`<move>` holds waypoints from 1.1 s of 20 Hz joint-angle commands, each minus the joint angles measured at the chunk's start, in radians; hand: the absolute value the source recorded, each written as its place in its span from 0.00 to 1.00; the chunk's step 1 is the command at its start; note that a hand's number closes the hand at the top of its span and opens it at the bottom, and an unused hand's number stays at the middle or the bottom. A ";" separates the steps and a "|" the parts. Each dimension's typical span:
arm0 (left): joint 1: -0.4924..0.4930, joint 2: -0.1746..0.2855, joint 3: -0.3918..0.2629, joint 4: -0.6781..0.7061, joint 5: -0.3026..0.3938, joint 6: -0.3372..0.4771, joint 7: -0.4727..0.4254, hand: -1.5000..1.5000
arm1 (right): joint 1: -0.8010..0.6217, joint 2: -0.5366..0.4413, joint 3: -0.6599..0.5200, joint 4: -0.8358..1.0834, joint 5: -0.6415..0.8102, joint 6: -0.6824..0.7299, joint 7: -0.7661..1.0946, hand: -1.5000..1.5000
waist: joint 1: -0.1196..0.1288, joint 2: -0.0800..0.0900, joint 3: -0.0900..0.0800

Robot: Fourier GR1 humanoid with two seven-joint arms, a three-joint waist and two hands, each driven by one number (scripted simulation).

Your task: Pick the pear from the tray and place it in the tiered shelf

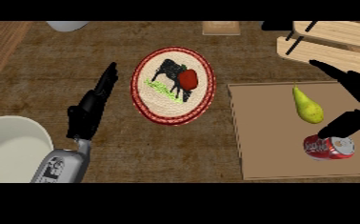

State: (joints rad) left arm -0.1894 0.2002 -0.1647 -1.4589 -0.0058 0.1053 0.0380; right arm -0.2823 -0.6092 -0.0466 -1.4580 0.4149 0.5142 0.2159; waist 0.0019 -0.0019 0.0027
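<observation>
Task status: not begun as far as grasping goes; the yellow-green, smooth-skinned pear (308, 106) lies on its side on the flat brown rectangular tray (267, 137), stem pointing far, just far of a red cylindrical soda can (328, 147) with a silver top. The right robot hand (341, 80) is spread apart at the right edge, fingers far of the pear and thumb near it; whether it touches the fruit cannot be told. Left to do: closing, lifting, and transfer to the pale wooden tiered shelf (323, 46) at far right. The left robot hand (95, 104) hovers with fingers straight above the dark wood-grain surface (175, 151), left of a round woven plate (144, 101) with a red rim.
</observation>
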 commanded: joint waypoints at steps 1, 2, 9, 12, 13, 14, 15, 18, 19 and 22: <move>-0.051 -0.059 0.012 0.111 -0.044 0.026 -0.053 0.50 | -0.011 -0.012 -0.004 0.093 0.066 0.003 -0.094 0.00 | -0.002 0.004 -0.003; 0.044 -0.027 -0.005 -0.047 -0.033 -0.002 0.013 0.50 | -0.084 -0.017 -0.030 0.141 0.069 0.015 -0.072 0.00 | 0.006 0.002 -0.003; -0.074 -0.034 0.088 0.087 -0.019 -0.059 -0.013 0.50 | -0.056 0.050 -0.015 0.152 0.154 -0.029 -0.100 0.00 | 0.000 0.003 -0.003; 0.066 -0.031 0.059 -0.036 -0.045 -0.059 -0.018 0.50 | -0.043 0.024 -0.052 0.108 0.155 0.016 -0.079 0.00 | 0.001 0.001 -0.003; -0.054 -0.060 0.086 0.086 -0.064 -0.049 -0.031 0.50 | -0.072 0.070 -0.041 0.124 0.170 0.005 -0.065 0.00 | -0.001 0.002 -0.003; -0.001 -0.090 0.045 0.028 -0.089 -0.021 -0.006 0.50 | -0.016 0.084 -0.019 0.116 0.201 -0.026 -0.097 0.00 | -0.001 0.002 -0.003; 0.054 -0.064 0.045 -0.024 -0.063 -0.065 -0.019 0.50 | -0.077 0.107 -0.003 0.192 0.225 -0.052 -0.094 0.00 | 0.004 0.002 -0.003; -0.001 -0.101 0.057 0.079 -0.093 -0.036 -0.076 0.50 | -0.102 0.100 -0.012 0.293 0.257 -0.083 -0.167 0.00 | 0.003 0.004 -0.003; 0.100 -0.070 0.030 -0.098 -0.082 -0.054 0.040 0.50 | -0.073 0.091 -0.025 0.326 0.258 -0.112 -0.208 0.00 | 0.009 0.003 -0.002; -0.043 -0.085 0.110 0.115 -0.073 -0.071 -0.051 0.50 | -0.037 0.086 -0.039 0.246 0.252 -0.071 -0.218 0.00 | -0.003 0.003 -0.003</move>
State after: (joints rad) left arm -0.1912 0.1151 -0.1020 -1.4301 -0.0918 0.0548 0.0177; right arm -0.3494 -0.5168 -0.0763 -1.2274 0.6463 0.4607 0.0632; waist 0.0020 -0.0009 0.0022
